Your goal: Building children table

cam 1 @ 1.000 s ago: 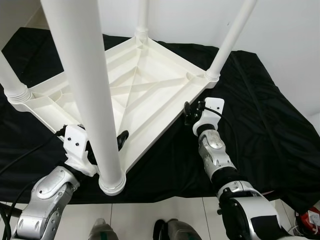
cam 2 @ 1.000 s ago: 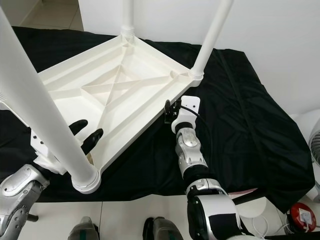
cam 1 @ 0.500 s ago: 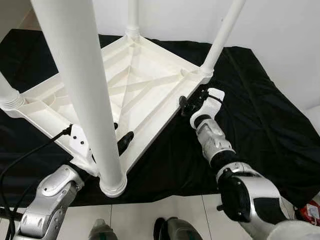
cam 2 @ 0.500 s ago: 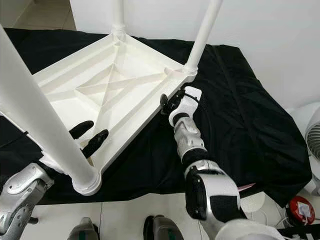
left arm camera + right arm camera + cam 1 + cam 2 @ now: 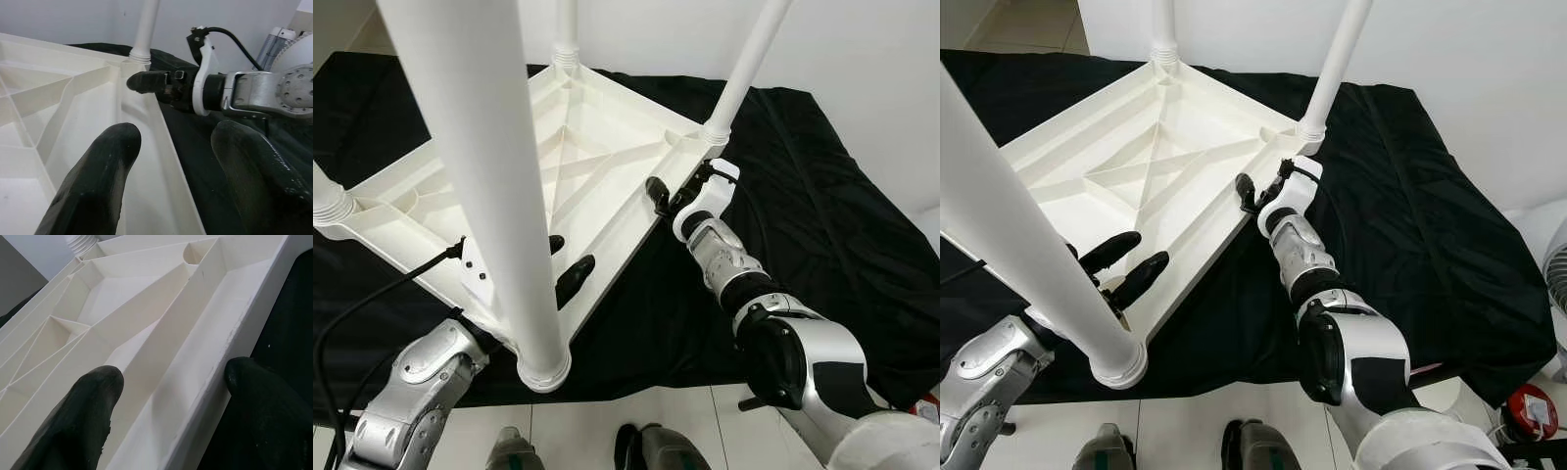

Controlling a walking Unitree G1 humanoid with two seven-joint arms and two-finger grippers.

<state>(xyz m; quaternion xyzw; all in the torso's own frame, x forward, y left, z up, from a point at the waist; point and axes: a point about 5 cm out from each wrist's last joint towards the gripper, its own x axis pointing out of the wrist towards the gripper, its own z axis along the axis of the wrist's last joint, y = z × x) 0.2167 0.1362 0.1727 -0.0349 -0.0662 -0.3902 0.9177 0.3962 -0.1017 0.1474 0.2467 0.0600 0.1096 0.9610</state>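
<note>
Children's table (image 5: 578, 166) upside down on black cloth (image 5: 822, 196); left gripper (image 5: 1126, 266) is above its underside and right gripper (image 5: 658, 199) straddles its rim, jaws open.

I can't read any text, label, brand, number or sign in these views. The white table (image 5: 597, 166) lying upside down on the black cloth (image 5: 822, 196) shows bare ribbed plastic with nothing printed on it, and its legs (image 5: 480, 147) are plain too. The small red thing (image 5: 1528, 423) on the floor at the lower right of the right eye view carries a pale patch, but it is too small for me to make out any letters.
</note>
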